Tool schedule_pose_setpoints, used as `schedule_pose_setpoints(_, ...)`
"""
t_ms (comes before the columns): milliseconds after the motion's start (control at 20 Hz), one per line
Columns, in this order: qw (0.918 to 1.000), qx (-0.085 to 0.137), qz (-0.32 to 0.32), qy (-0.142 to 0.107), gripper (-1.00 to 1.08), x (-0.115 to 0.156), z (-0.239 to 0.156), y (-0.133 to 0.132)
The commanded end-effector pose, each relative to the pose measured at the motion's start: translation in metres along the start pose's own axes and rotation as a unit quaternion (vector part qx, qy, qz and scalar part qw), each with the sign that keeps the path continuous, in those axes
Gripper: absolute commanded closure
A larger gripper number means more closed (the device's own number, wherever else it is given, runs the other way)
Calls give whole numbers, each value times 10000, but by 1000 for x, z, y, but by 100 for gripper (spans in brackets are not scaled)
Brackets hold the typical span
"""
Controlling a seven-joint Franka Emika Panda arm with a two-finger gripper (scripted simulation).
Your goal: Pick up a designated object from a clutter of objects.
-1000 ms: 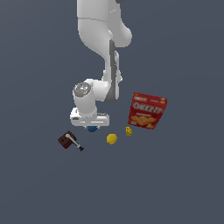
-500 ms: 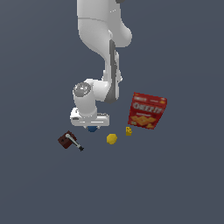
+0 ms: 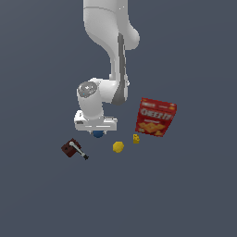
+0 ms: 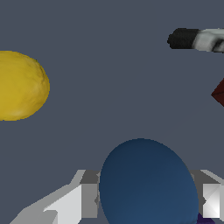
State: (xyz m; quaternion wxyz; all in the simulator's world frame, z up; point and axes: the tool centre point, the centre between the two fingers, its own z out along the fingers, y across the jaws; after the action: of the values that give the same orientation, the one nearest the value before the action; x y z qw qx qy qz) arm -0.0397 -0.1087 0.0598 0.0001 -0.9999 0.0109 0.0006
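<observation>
The designated object, a small dark-blue ball [image 3: 98,134], lies directly under my white hand in the exterior view. The wrist view shows this ball [image 4: 146,181] filling the gap of my gripper [image 4: 146,203], with a grey finger [image 4: 72,203] against one side and the other finger [image 4: 212,199] against the opposite side. My gripper [image 3: 97,131] is low, just off the floor, shut on the ball. The ball's lower part is hidden by the picture edge in the wrist view.
A yellow ball [image 3: 118,146] and a tiny yellow block [image 3: 136,138] lie toward the exterior view's right, with the red Cheez-It box [image 3: 156,116] beyond them. A brown block with a grey tool [image 3: 74,149] lies toward the left. A purple sliver [image 4: 203,218] shows beside one finger.
</observation>
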Motion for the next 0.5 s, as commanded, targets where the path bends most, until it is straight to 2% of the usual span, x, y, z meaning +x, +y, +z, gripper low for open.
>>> schedule_pose_setpoints(0,10000,-1,-1,8,108,2,-15,-4)
schedule_pose_setpoints(450,10000,-6,2,7,108,10,-96,-25)
